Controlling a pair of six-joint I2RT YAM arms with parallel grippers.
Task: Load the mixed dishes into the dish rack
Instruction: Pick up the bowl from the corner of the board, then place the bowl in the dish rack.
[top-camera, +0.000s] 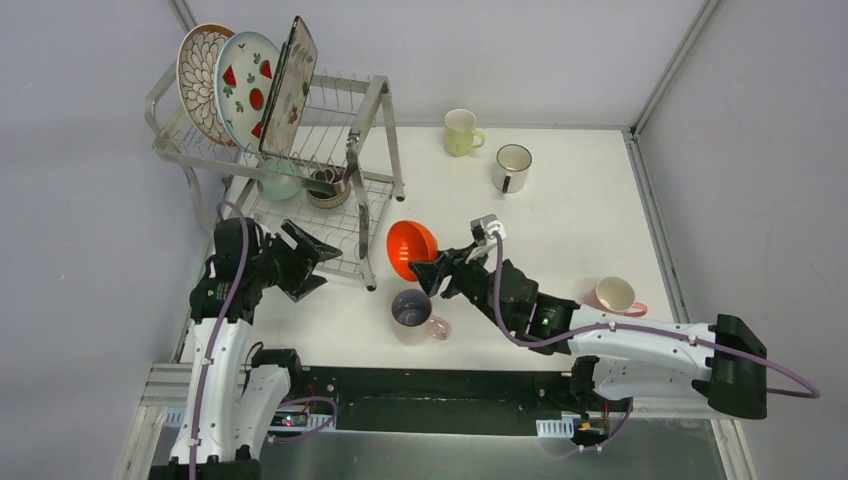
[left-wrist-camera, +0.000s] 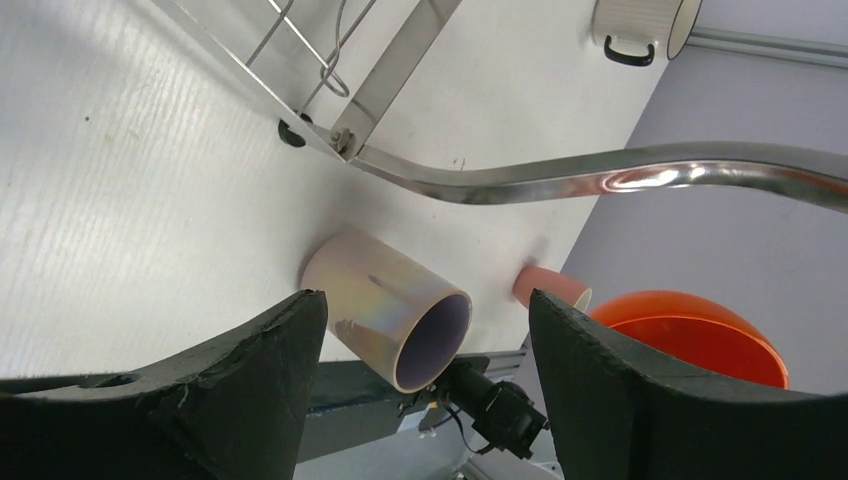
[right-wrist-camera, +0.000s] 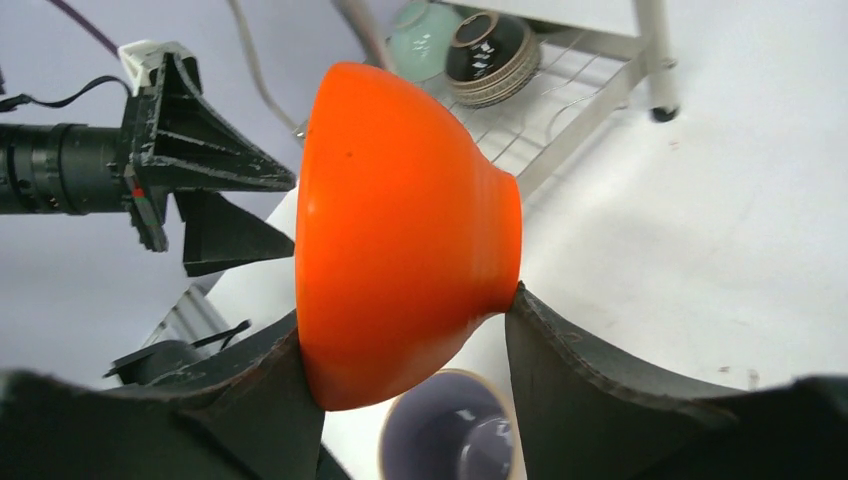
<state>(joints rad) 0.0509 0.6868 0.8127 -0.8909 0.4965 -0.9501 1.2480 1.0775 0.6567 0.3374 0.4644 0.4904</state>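
My right gripper (top-camera: 428, 268) (right-wrist-camera: 402, 318) is shut on the orange bowl (top-camera: 410, 248) (right-wrist-camera: 400, 230), held on its side above the table beside the dish rack (top-camera: 300, 150). The rack's upper tier holds three plates (top-camera: 245, 88). A mint bowl (right-wrist-camera: 425, 40) and a brown bowl (right-wrist-camera: 495, 55) sit on its lower tier. My left gripper (top-camera: 330, 268) (left-wrist-camera: 425, 300) hangs open and empty at the rack's front right corner. The lilac mug (top-camera: 412, 313) (left-wrist-camera: 385, 310) stands on the table beyond it, untouched.
A pink mug (top-camera: 614, 296) stands near the right arm. A yellow mug (top-camera: 462, 131) and a white mug (top-camera: 511, 167) stand at the far side of the table. The rack's tubular leg (left-wrist-camera: 600, 172) crosses just above my left fingers.
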